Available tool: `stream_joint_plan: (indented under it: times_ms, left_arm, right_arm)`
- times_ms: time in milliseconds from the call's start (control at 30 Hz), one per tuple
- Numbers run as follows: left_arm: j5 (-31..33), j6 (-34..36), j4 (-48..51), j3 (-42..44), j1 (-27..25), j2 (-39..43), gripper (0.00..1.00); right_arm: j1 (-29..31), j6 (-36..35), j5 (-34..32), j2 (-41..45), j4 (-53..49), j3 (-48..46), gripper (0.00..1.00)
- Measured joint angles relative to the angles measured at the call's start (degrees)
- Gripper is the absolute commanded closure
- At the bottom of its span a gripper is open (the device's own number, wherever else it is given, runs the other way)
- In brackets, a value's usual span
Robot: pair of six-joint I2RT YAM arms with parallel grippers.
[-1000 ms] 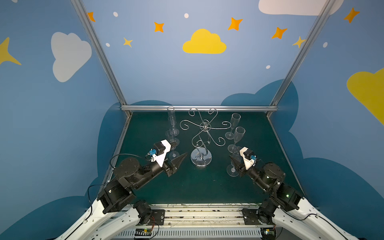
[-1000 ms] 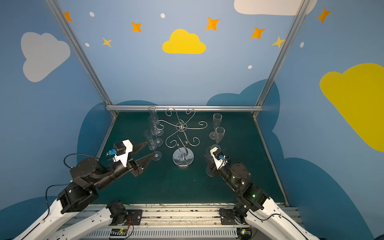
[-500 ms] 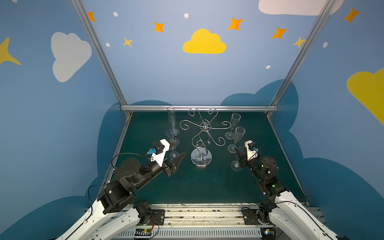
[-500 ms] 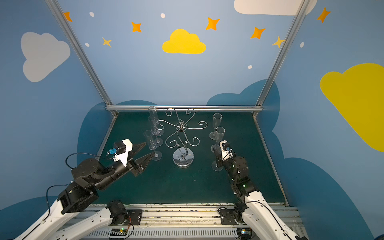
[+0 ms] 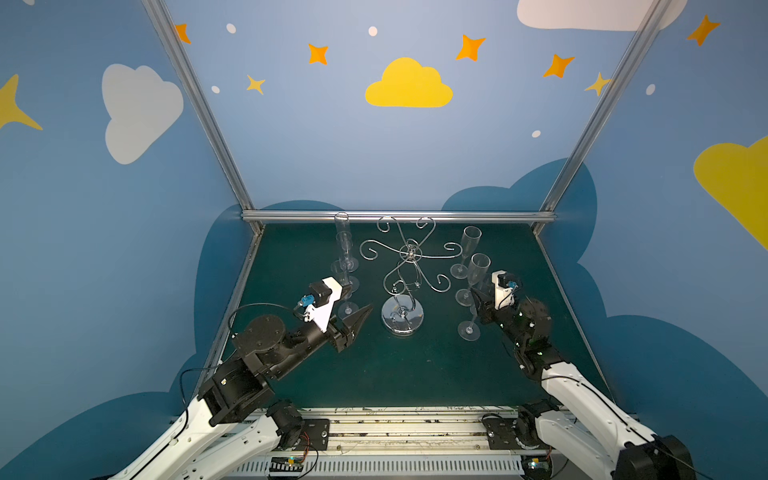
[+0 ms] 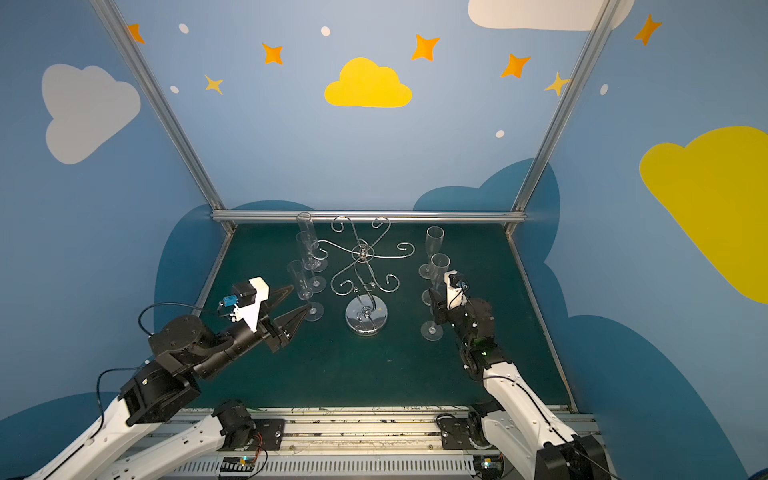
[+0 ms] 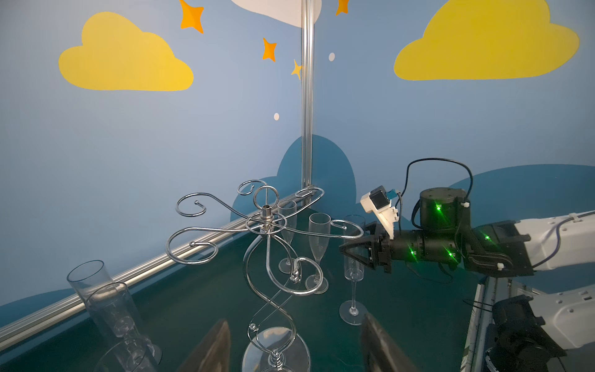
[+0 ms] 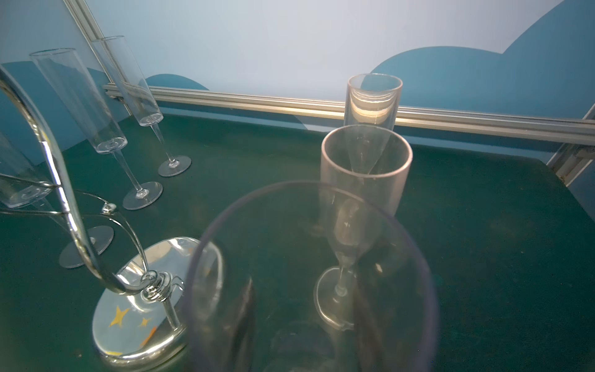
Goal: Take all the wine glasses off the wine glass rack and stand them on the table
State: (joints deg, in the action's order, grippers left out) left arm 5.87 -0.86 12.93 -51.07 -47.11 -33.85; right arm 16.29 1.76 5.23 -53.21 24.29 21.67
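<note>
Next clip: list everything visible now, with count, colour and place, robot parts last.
wine glass rack: one, silver wire, mat centre, arms bare.
left wine glasses: three, clear, standing left of the rack.
right wine glasses: three, clear, standing right of the rack.
mat: one, dark green, table top.
walls: three, blue with clouds and stars, around the mat.
frame rail: one, silver, mat's back edge.
left gripper: one, black, open, empty, beside the left wine glasses.
right gripper: one, black, closed on the bowl of the nearest right wine glass.
</note>
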Motion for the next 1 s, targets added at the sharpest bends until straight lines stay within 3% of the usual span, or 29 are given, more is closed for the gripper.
stream_joint_plan:
  times_ms: [167,433,667,1000]
  left_arm:
    - [0.2,0.0,0.1,0.0,0.0,-0.3,0.36]
    - [0.4,0.0,0.3,0.0,0.0,-1.4,0.36]
    - [0.9,0.0,0.3,0.0,0.0,-1.4,0.36]
    - [1.7,0.0,0.4,0.0,0.0,-1.3,0.33]
  right_arm:
    - [-0.5,0.0,0.1,-1.9,1.2,0.7,0.79]
    - [-0.9,-0.1,0.4,-3.0,2.1,0.9,0.69]
    - [-0.9,-0.6,0.4,-1.9,0.3,0.9,0.36]
    - [-1.0,-0.7,0.5,1.2,-3.0,0.9,0.27]
